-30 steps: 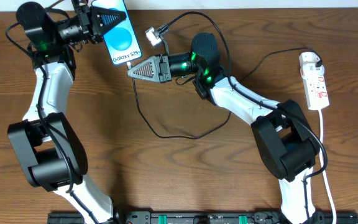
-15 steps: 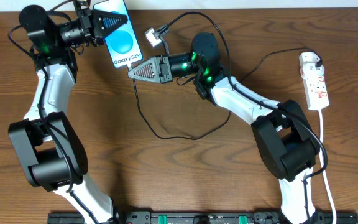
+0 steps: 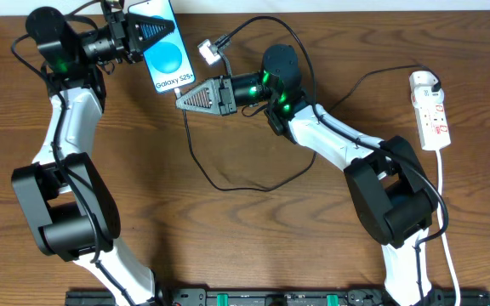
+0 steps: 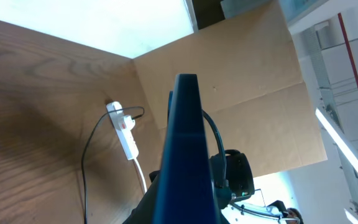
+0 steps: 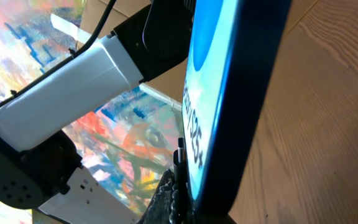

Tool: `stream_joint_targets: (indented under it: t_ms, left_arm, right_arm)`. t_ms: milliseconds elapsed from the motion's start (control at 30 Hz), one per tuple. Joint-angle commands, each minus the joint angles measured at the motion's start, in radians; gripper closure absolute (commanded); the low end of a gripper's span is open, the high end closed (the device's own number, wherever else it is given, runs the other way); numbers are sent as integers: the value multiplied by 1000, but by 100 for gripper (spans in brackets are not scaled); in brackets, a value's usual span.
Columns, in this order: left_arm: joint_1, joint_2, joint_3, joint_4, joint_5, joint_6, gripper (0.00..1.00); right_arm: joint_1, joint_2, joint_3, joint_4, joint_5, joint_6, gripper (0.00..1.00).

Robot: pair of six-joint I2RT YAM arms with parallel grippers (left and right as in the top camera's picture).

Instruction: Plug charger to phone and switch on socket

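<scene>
Left hand [image 3: 163, 31] grips phone [image 3: 170, 58], right hand [image 3: 182, 96] holds charger [image 3: 187, 127] beneath it

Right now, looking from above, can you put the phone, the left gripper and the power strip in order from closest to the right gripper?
1. Phone, just above the right gripper's tip.
2. Left gripper, higher up, holding the phone.
3. Power strip, far off on the right side.

Dead centre: phone [image 4: 182, 155] edge-on, dark blue, running from 6 o'clock up past the middle. socket [image 4: 124, 129] lies on the wooden table [image 4: 36, 124] at its 9 o'clock, with the black charger [image 4: 83, 163] cable trailing toward 7. cardboard wall [image 4: 247, 93] behind.
</scene>
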Motion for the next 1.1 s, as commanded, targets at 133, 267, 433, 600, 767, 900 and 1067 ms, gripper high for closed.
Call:
stream_joint_targets:
  t_ms: [133, 267, 433, 600, 767, 900, 1067]
  left_arm:
    - [2, -30, 8, 10, 9, -16, 93]
    - [2, -30, 8, 10, 8, -16, 93]
    - [2, -30, 8, 10, 8, -16, 93]
    - [2, -30, 8, 10, 9, -16, 93]
    - [2, -30, 8, 13, 8, -16, 93]
    - [2, -35, 8, 22, 8, -16, 93]
    - [1, -37, 8, 68, 8, -20, 93]
  right_arm:
    - [-9, -5, 7, -1, -23, -34, 99]
    - [-9, -5, 7, -1, -27, -42, 99]
    - [-9, -5, 7, -1, -35, -61, 99]
    - [-9, -5, 7, -1, -39, -76, 99]
    - [-9, -5, 7, -1, -41, -91, 99]
    - [-9, -5, 7, -2, -42, -106, 99]
    - [-9, -5, 7, -2, -42, -116, 99]
